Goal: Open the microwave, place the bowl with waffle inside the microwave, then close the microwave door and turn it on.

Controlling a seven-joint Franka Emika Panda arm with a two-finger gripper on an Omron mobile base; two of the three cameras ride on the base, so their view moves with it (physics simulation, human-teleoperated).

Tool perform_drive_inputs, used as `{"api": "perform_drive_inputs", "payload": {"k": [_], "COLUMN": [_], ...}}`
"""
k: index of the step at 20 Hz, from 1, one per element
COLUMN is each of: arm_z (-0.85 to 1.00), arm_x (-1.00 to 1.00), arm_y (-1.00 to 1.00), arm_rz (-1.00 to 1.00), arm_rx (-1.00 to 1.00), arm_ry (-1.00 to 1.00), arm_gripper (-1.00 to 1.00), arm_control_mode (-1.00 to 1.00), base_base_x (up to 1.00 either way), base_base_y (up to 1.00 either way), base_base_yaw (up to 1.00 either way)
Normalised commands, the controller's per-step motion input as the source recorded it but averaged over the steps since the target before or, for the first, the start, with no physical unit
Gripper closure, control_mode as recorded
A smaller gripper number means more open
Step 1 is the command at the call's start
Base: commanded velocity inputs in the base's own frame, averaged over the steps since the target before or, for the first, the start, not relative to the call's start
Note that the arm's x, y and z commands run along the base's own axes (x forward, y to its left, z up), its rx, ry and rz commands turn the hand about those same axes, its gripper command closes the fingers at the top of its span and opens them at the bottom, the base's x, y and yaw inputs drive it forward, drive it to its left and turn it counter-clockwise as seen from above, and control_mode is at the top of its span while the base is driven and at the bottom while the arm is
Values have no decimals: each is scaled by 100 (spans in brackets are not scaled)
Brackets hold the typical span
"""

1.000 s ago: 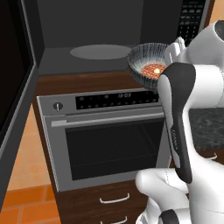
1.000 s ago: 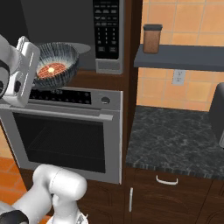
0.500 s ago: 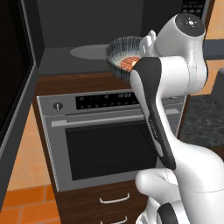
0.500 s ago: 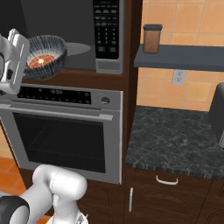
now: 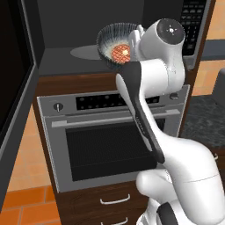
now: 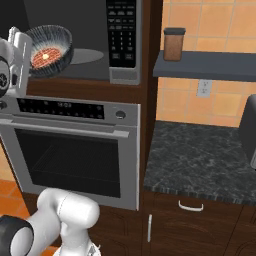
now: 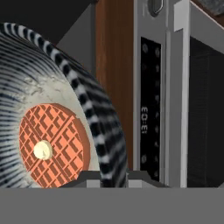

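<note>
The dark ribbed bowl (image 5: pixel 110 38) hangs tilted at the mouth of the open microwave (image 5: pixel 66 24), just above its floor. The orange-brown waffle (image 5: pixel 121 52) lies inside the bowl. My gripper (image 5: pixel 137 38) is shut on the bowl's right rim. In the right base view the bowl (image 6: pixel 54 44), the waffle (image 6: pixel 45 55) and the gripper (image 6: pixel 21 46) sit left of the keypad (image 6: pixel 122 31). Up close, the waffle (image 7: pixel 53 144) rests against the bowl's wall (image 7: pixel 94 116), with the rim between my fingertips (image 7: pixel 106 176). The microwave door (image 5: pixel 12 92) stands swung wide open at the left.
A grey turntable (image 5: pixel 84 52) lies on the microwave floor behind the bowl. The steel oven (image 5: pixel 107 140) with its bar handle sits directly below. To the right are a dark stone counter (image 6: pixel 200 157) and a shelf with a brown jar (image 6: pixel 173 44).
The arm has carried the bowl left and upward, from over the oven's right side to the microwave opening. The wrist has turned, tilting the bowl more.
</note>
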Motion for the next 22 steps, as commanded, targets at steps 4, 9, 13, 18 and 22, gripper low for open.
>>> {"api": "perform_drive_inputs", "payload": {"k": [4, 9, 13, 18, 22], "arm_z": [9, 15, 3, 1, 0], "arm_x": [93, 95, 77, 60, 25], "arm_y": [40, 10, -7, -2, -14], "arm_rz": [0, 0, 0, 0, 0], "arm_rx": [0, 0, 0, 0, 0], "arm_ry": [1, 10, 13, 1, -2], "arm_gripper": [100, 100, 100, 100, 100], "arm_control_mode": [-100, -100, -100, -100, -100], "base_base_x": [0, 0, 0, 0, 0], "base_base_y": [0, 0, 0, 0, 0], "base_base_yaw": [0, 0, 0, 0, 0]}}
